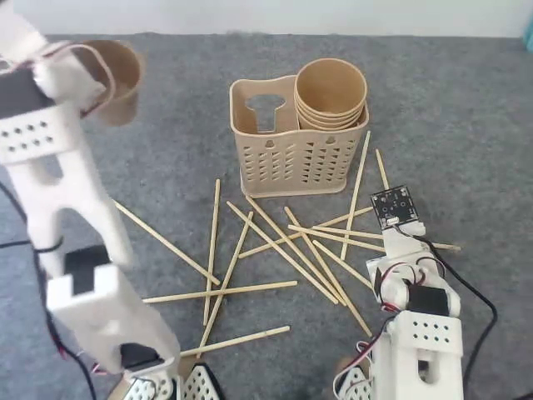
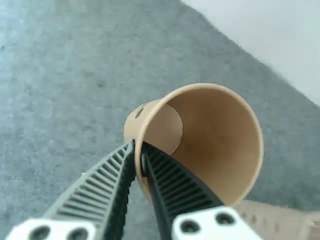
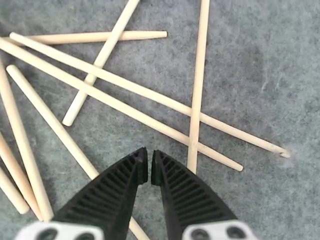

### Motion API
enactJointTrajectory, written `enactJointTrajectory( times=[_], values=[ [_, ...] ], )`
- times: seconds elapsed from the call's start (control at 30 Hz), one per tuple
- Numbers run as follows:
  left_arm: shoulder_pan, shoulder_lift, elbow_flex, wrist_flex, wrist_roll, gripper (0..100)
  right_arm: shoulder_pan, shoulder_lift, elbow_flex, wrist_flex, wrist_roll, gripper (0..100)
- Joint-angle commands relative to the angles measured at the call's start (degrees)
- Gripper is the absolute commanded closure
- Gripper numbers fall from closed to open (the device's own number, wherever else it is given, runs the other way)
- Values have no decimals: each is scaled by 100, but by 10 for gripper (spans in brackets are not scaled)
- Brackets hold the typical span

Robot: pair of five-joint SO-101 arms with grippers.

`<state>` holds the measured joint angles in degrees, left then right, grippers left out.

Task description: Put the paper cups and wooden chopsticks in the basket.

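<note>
The left pincer (image 2: 137, 150) is closed tight on a paper cup (image 2: 215, 140). Its two black fingers pinch the cup's thin wall at the rim. The cup is roughly upright, and its open mouth shows in the left wrist view. In the high view this cup is in the upper left of the frame, held up off the grey mat (image 1: 466, 125).

The basket (image 1: 291, 162) stands in the upper middle of the high view. A stack of paper cups (image 1: 331, 87) sits upright in its right part.

Many wooden chopsticks (image 1: 250, 250) lie on the mat below the basket, in the middle of the frame. Some cross over each other. One long chopstick lies just beside the basket's right side.

The right pincer (image 3: 149, 162) is in the lower right of the high view. Its fingers are closed together and hold nothing. It points down at the mat, just beside some crossed chopsticks.
</note>
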<state>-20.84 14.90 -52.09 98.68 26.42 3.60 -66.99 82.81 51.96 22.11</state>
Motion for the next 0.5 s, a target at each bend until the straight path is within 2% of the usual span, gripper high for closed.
enactJointTrajectory(
  times=[0.0, 0.27, 0.47],
  values=[
    [598, -809, 4, 176, 149, 989, 4, 4, -35, -110, 70, 967],
    [1943, -1442, -92, -44, 1222, 989, 4, 4, -35, -101, 79, 966],
    [2980, -1635, -681, -211, 1855, 989, -40, -4, 26, -110, 264, 968]
  ],
)
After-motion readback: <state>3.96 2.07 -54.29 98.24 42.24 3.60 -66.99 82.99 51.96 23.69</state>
